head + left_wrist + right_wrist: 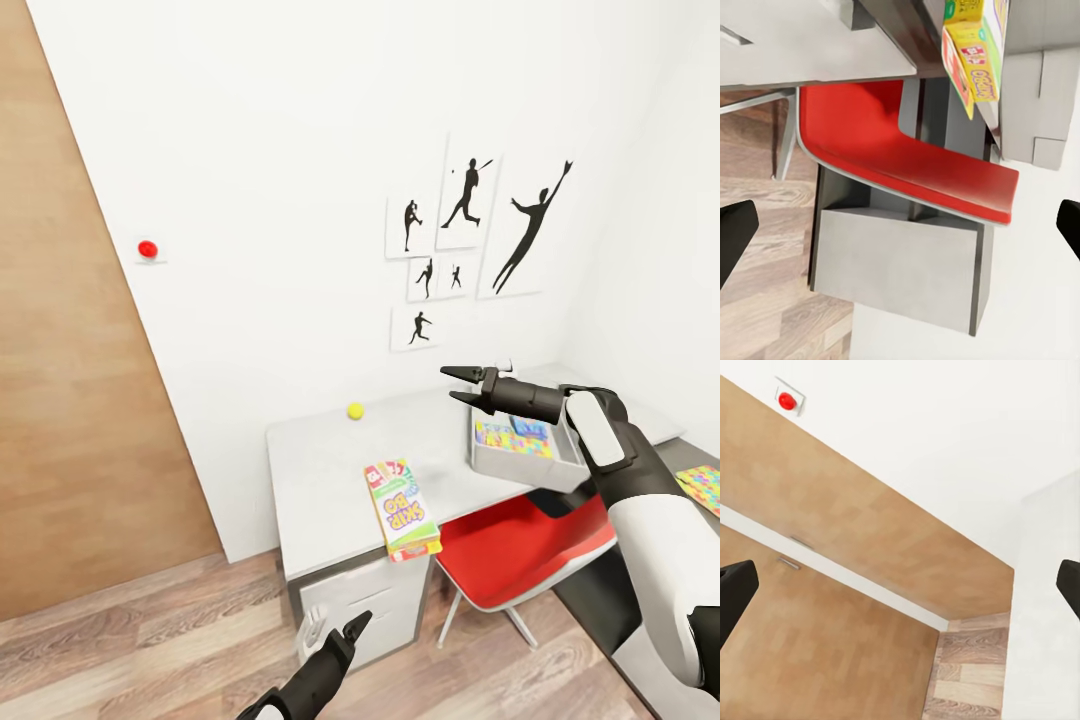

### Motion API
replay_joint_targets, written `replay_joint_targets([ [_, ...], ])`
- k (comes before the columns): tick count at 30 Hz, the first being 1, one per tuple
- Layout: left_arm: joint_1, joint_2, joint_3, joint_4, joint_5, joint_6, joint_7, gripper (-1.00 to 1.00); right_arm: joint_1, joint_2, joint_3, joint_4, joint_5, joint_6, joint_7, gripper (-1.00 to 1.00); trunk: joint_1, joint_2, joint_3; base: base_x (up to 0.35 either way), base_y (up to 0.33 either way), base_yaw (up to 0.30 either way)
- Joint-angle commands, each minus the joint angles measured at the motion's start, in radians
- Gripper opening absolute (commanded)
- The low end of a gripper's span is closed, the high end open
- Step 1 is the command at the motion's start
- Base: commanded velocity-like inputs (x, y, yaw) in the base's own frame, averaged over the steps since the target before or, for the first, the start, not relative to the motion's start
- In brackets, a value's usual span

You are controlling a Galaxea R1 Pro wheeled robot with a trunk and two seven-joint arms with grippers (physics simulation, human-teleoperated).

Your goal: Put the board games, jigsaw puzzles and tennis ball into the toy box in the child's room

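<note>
Toy box (480,462) holds a jigsaw puzzle; SKIP-BO box (402,508), tennis ball (355,410) still on table (320,462); right gripper (458,385) and left gripper (352,632) both spread, empty.

Yellow-green tennis ball (355,410), red chair (520,550)

bare table top (310,470) lies open around the tennis ball (355,411); red chair (520,550) blocks the front edge.

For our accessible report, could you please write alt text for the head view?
The right claw, open, hovers over the table by the toy box, which already holds colourful toys. A SKIP-BO box overhangs the table's front edge, a tennis ball sits near the wall, and a red chair is tucked underneath.
</note>
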Motion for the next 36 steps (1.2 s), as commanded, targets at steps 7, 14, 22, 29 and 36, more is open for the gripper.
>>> replay_joint_targets([
  [7, -0.001, 0.000, 0.000, 0.000, 0.009, 0.008, -0.002, 1.00, -0.001, -0.001, 0.000, -0.002, 0.004, 0.001, 0.006, 1.00, 0.001, -0.002, -0.002, 0.160, -0.136, 0.000],
  [14, -0.001, 0.000, 0.000, 0.000, 0.008, 0.007, -0.002, 1.00, -0.001, -0.001, 0.000, -0.002, 0.003, 0.001, 0.006, 1.00, 0.001, -0.002, -0.002, 0.083, -0.102, 0.000],
  [22, -0.001, 0.000, 0.000, 0.000, 0.009, 0.007, -0.002, 1.00, -0.001, 0.004, 0.000, -0.003, 0.003, 0.001, 0.006, 1.00, 0.001, -0.002, -0.002, 0.027, -0.086, 0.000],
  [29, -0.001, 0.000, 0.000, 0.000, 0.008, 0.007, -0.002, 1.00, -0.001, 0.008, 0.000, -0.004, 0.004, 0.001, 0.005, 1.00, 0.001, -0.002, -0.002, 0.111, -0.061, 0.000],
  [36, -0.001, 0.000, 0.000, 0.000, 0.010, 0.007, -0.002, 1.00, -0.001, 0.014, 0.000, -0.004, 0.004, 0.001, 0.005, 1.00, 0.001, -0.002, -0.002, 0.046, -0.025, 0.000],
])
